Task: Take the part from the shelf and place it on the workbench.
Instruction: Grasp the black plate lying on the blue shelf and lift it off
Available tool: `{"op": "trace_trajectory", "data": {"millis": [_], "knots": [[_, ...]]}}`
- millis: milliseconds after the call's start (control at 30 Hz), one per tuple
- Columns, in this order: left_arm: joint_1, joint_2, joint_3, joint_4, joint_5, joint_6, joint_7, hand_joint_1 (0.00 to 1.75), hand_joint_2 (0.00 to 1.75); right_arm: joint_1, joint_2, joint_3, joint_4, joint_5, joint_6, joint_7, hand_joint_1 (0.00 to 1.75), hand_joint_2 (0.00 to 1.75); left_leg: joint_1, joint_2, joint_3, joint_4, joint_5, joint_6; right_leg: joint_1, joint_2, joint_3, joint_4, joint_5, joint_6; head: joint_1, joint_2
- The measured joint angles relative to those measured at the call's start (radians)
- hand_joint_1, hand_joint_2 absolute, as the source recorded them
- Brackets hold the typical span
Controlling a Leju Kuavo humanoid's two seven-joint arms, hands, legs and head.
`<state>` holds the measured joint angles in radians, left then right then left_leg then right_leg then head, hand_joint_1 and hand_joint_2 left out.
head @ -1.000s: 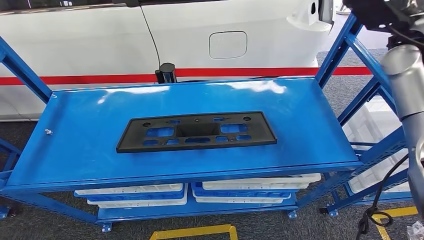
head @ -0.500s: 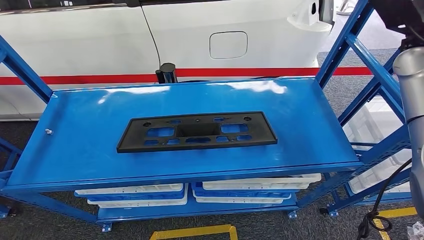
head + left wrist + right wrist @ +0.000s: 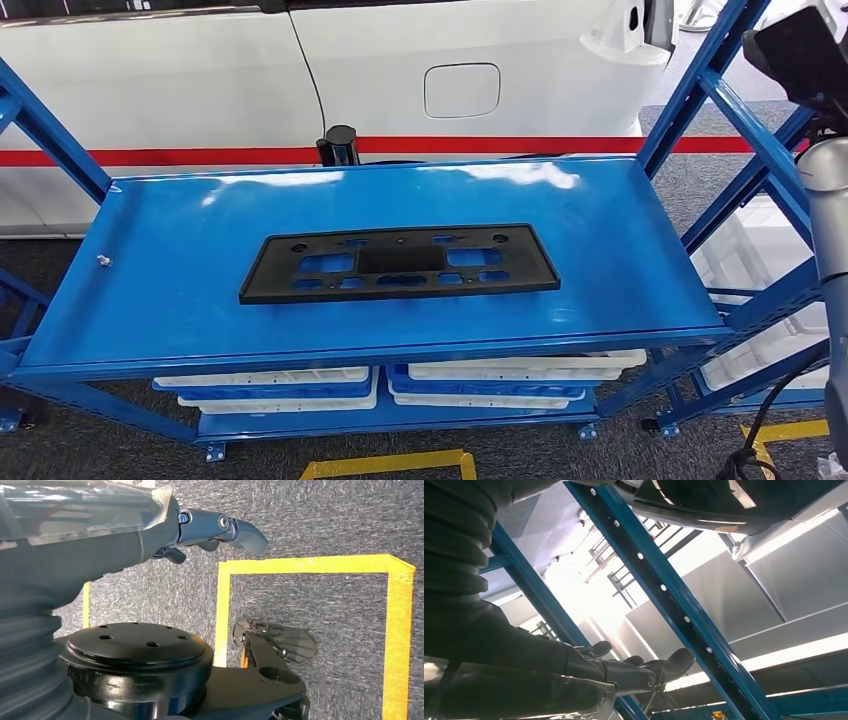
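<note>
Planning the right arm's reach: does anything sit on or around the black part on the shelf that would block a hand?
Nothing visible does. The black part lies flat, alone on the blue shelf, uncovered.

The part lies flat mid-shelf, long side running left to right. Trays sit stacked on the level below it. A car stands right behind the shelf, and a second rack is off to the right.

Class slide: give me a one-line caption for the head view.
A flat black plastic part with rectangular cut-outs lies on the glossy blue metal shelf beside a white car.
</note>
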<state>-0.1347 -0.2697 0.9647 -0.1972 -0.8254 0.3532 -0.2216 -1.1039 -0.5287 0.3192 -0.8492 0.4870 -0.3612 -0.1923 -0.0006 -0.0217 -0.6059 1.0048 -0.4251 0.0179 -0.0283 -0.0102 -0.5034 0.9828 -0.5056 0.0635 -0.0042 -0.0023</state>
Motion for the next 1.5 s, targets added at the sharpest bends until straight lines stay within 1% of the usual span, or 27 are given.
{"op": "trace_trajectory", "data": {"millis": [100,233,467,533,633,700,767,967,1067,1167,1333,1500], "knots": [[0.0,0.0,0.001,0.0,0.001,-0.004,-0.013,0.0,1.75,0.026,-0.016,-0.007,-0.031,-0.009,0.008,0.002,0.0,1.75,0.0,-0.004,0.0,0.0,0.0,0.0,0.0,-0.005,0.0,-0.001,0.0,0.0,0.0,0.0],[0.0,0.0,0.003,0.0,0.005,-0.006,-0.023,0.0,0.0,0.05,-0.03,-0.016,-0.06,-0.015,0.013,0.003,0.0,1.75,0.0,-0.007,0.0,0.0,0.0,0.0,0.0,-0.007,-0.001,-0.004,-0.001,0.0,0.0,0.0],[0.0,0.0,0.006,0.0,0.007,-0.01,-0.028,0.0,0.0,0.096,-0.03,-0.029,-0.087,-0.008,0.012,-0.003,0.0,1.75,-0.001,-0.006,-0.001,0.0,0.0,0.001,0.0,-0.007,0.007,-0.006,0.0,0.001,0.0,0.0],[0.0,0.001,0.006,0.0,0.003,-0.013,-0.025,0.0,0.0,0.098,-0.023,-0.027,-0.088,0.008,0.022,-0.008,0.0,1.75,-0.001,-0.005,-0.001,0.0,0.0,0.001,0.0,-0.006,0.007,-0.006,0.0,0.001,0.0,0.0],[0.0,0.001,0.005,0.0,-0.006,-0.016,-0.018,0.0,0.0,0.082,0.003,-0.018,-0.085,0.04,0.062,-0.015,0.0,1.75,-0.001,-0.002,-0.001,0.0,0.0,0.001,0.0,-0.004,0.007,-0.006,0.001,0.001,0.0,0.0],[-0.001,0.002,0.005,0.0,-0.011,-0.017,-0.013,0.0,0.0,0.059,0.031,0.0,-0.078,0.06,0.093,-0.017,0.0,1.75,-0.001,0.0,-0.001,0.0,0.0,0.001,0.001,-0.002,0.006,-0.005,0.001,0.001,0.0,0.0],[-0.002,0.002,0.004,0.0,-0.016,-0.018,-0.006,0.0,0.0,0.028,0.072,0.028,-0.063,0.076,0.125,-0.017,0.0,1.75,0.001,0.001,0.0,-0.001,0.0,0.001,0.003,0.0,0.006,-0.004,0.001,0.001,0.0,0.0],[-0.009,0.001,-0.008,0.0,-0.04,-0.025,0.02,0.0,0.0,-0.047,0.237,0.138,-0.018,0.116,0.228,-0.009,0.0,1.75,0.004,0.008,0.001,-0.001,0.0,0.0,0.005,0.007,0.003,-0.003,0.001,0.001,0.0,0.0],[-0.011,0.0,-0.014,0.0,-0.046,-0.027,0.027,0.0,0.0,-0.067,0.307,0.189,-0.009,0.128,0.257,0.004,0.0,1.75,0.005,0.006,0.001,-0.001,0.0,0.0,0.006,0.005,0.002,-0.003,0.0,0.0,0.0,0.0],[-0.012,0.0,-0.02,0.0,-0.047,-0.027,0.029,0.0,0.0,-0.082,0.342,0.213,-0.003,0.129,0.261,0.008,0.0,1.75,0.005,0.004,0.0,-0.001,0.0,0.0,0.006,0.004,0.002,-0.003,0.0,0.0,0.0,0.0],[-0.012,0.0,-0.024,0.0,-0.05,-0.027,0.03,0.0,0.0,-0.097,0.367,0.233,0.007,0.128,0.269,0.009,0.0,1.75,0.004,0.005,0.0,-0.001,0.0,0.0,0.005,0.005,0.002,-0.003,0.0,0.0,0.0,0.0],[-0.012,0.0,-0.027,0.0,-0.052,-0.032,0.029,0.0,0.0,-0.117,0.395,0.262,0.018,0.12,0.363,0.013,0.0,1.75,0.004,0.006,0.0,-0.001,0.0,0.0,0.005,0.005,0.002,-0.003,0.001,0.0,0.0,0.0]]}}
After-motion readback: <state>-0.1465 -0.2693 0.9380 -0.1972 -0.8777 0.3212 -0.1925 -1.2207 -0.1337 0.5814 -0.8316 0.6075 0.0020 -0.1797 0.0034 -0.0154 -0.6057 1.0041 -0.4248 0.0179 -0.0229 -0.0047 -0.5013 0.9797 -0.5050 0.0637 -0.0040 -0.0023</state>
